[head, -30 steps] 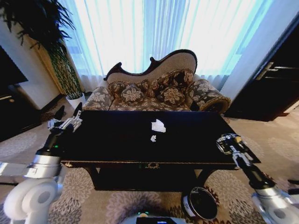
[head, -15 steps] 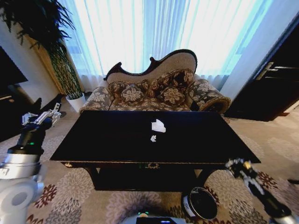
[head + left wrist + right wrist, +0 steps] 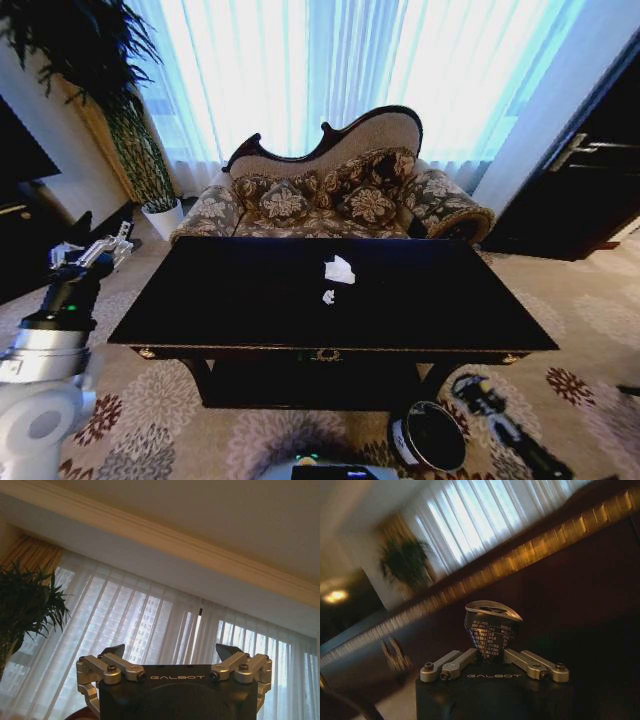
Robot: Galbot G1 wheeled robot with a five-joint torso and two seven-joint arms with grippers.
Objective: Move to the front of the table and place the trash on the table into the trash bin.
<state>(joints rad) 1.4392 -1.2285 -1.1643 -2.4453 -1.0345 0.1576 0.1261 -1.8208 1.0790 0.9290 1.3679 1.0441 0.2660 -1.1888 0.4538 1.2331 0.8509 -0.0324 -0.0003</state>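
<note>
1. At near right, low by the trash bin (image 3: 430, 436), right pincer (image 3: 466, 385) is clenched on a dark crushed can (image 3: 491, 629), probably for dropping in.
2. Left pincer (image 3: 171, 656) is released, empty, parked left of worktop (image 3: 240, 300).
3. Tissue (image 3: 339, 269) and scrap (image 3: 328, 296) sit mid-worktop.
4. Can label unreadable; bin inside hard to see.
</note>
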